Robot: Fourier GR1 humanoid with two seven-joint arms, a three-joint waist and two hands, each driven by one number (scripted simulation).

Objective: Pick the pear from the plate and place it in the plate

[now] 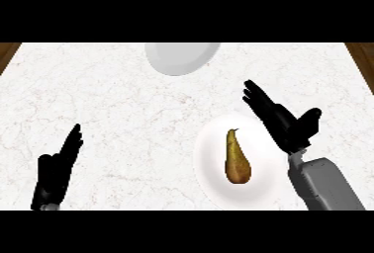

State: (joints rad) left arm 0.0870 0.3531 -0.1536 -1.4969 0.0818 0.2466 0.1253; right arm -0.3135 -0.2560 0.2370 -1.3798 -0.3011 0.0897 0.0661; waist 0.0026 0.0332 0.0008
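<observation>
Head view: the pear [236, 160] lies on the near plate [208, 165], long axis running away from the robot, stem at the far end. Just to its right hovers the right robot hand [286, 124], fingers straight and released, perhaps over the rim. The left robot hand [55, 172] rests open, well apart.

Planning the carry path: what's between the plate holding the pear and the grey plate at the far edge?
Head view: only bare marble counter between the pear's plate and the grey plate.

The far plate [180, 58] is cut off above; the right forearm [321, 185] seemingly covers part of the near plate [209, 157].
</observation>
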